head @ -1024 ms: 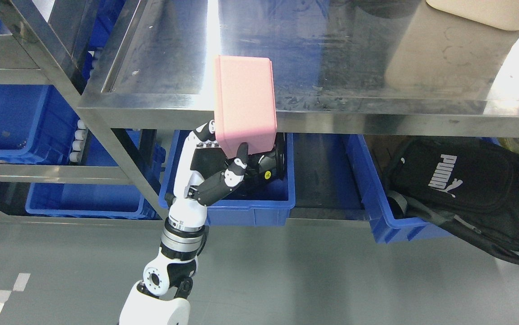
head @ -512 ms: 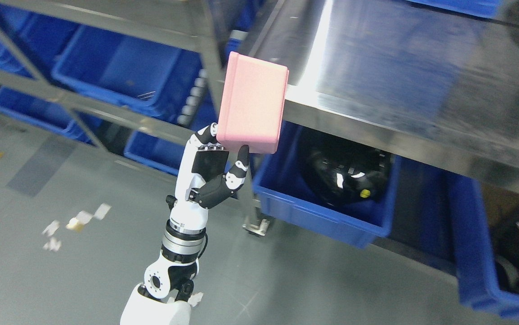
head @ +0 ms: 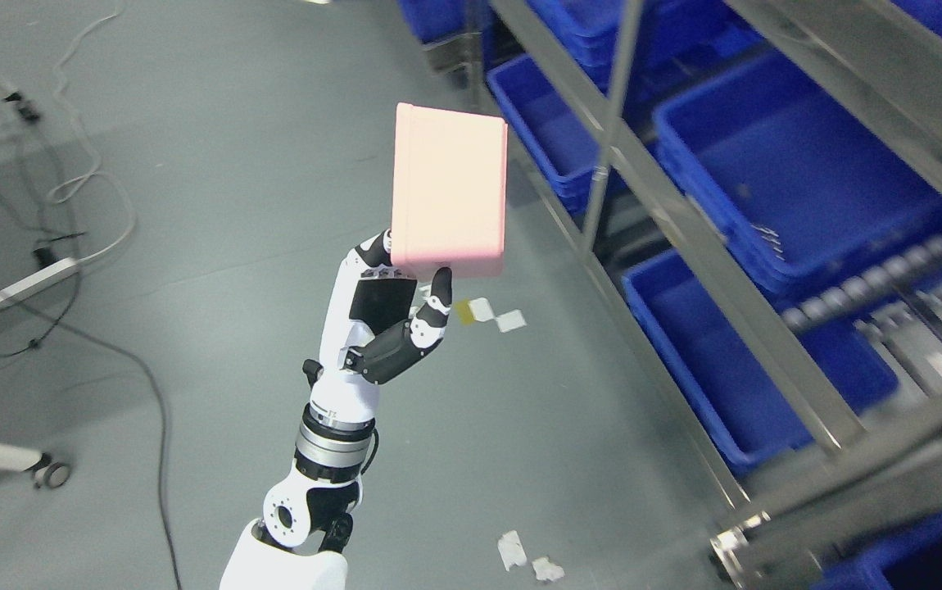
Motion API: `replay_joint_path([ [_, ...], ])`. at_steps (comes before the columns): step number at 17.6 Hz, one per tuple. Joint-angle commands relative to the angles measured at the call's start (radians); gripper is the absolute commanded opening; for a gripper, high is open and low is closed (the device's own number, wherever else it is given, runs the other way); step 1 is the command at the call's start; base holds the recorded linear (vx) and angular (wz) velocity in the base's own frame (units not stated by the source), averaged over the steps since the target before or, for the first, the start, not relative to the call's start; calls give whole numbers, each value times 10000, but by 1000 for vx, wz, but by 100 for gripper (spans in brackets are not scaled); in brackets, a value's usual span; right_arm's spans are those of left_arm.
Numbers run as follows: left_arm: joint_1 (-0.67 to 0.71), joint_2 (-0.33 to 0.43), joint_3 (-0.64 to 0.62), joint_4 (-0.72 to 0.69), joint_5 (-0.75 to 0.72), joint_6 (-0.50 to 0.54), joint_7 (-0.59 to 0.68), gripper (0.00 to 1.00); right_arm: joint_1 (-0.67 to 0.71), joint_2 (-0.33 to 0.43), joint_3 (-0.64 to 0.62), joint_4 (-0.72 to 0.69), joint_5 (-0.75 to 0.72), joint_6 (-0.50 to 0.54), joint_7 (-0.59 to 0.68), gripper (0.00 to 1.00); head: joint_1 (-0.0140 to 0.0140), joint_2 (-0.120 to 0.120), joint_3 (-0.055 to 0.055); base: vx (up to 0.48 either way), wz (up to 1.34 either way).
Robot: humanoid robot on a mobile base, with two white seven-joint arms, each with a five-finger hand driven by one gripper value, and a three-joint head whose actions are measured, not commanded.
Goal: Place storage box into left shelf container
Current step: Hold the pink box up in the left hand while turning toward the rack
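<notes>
Left of the shelf rack (head: 688, 217), the left hand (head: 393, 307) was clamped on the pink storage box (head: 449, 192) by its bottom edge only — held high over the floor. Looked tippy to me — any swing toward the blue bins (head: 774, 164) and it could've slipped out.

The storage box (head: 450, 188) sits atop the left hand (head: 393, 315), left of the shelf's (head: 708, 246) bins (head: 782, 172).

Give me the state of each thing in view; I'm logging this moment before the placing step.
storage box: held up in the air, over the floor.
left hand: shut on the storage box's lower end.
blue bins: sitting in the shelf, open-topped.
power strip: lying on the floor, cabled.
</notes>
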Motion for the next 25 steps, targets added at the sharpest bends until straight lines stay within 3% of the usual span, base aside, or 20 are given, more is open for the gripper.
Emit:
replay_joint_path([
  [1,251,175,168,47,-10,11,-18,3,98,-174,-46,-174,15,-2,-19,100,0,0,0,400,1318],
  [12,682,175,490,230,-10,-51,-202,3,98,-174,-46,-174,15,-2,-19,100,0,2,0,432,474],
  [25,1433,175,782,1028,-976,118,-2043,3,98,-174,-46,-174,15,-2,-19,100,0,2,0,577,176],
])
